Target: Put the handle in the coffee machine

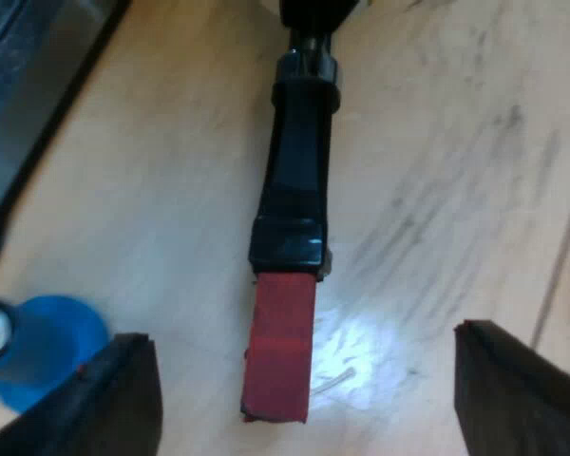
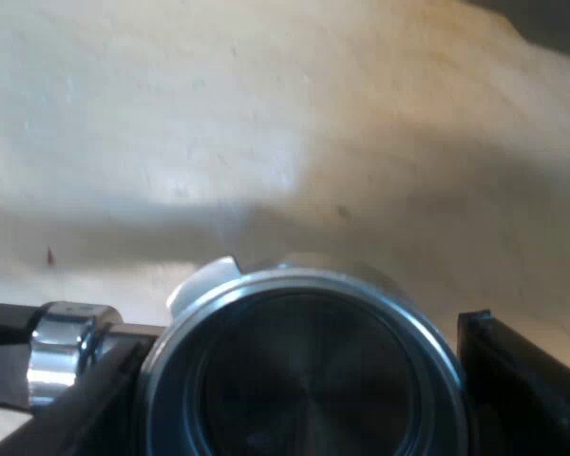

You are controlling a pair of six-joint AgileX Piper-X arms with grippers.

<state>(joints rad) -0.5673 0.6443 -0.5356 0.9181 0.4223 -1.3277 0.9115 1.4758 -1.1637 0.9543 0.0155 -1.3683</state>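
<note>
The metal holder's dark handle [image 1: 299,180] stretches over the pale wooden table, and its red end [image 1: 280,347] points toward my left gripper [image 1: 299,385]. That gripper is open, with its black fingers [image 1: 104,399] wide apart on either side of the red end and not touching it. In the right wrist view the holder's round metal basket [image 2: 304,370] sits between the fingers of my right gripper [image 2: 299,380]. Those fingers [image 2: 513,370] press against both sides of its rim. The chrome collar [image 2: 62,347] of the handle sticks out past one finger.
A blue tamper [image 1: 43,347] stands on the wooden table [image 1: 437,171] close to one left finger. The dark, shiny base of the espresso machine [image 1: 28,85] lies beyond the tamper. Bare wood [image 2: 218,123] stretches beyond the basket.
</note>
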